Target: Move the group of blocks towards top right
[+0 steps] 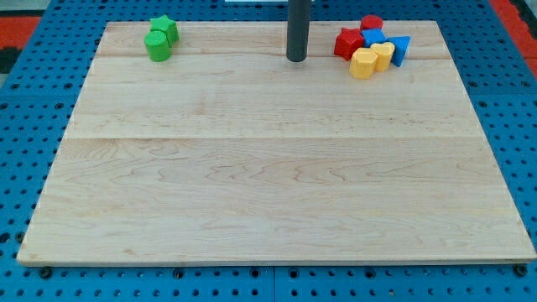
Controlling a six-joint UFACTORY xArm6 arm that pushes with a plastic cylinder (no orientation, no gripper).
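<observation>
A group of blocks lies at the view's top right: a red star [347, 43], a red cylinder [371, 24], a blue block [373, 38], a blue triangle [400, 49], a yellow hexagon [362, 64] and a yellow block [383, 55]. They touch one another. Two green blocks sit at the top left: a green star [164, 28] and a green cylinder [157, 46]. My tip [296, 59] rests on the board near the top middle, left of the red star and apart from it.
The wooden board [277, 168] lies on a blue perforated table [25, 101]. The group sits close to the board's top edge and right corner.
</observation>
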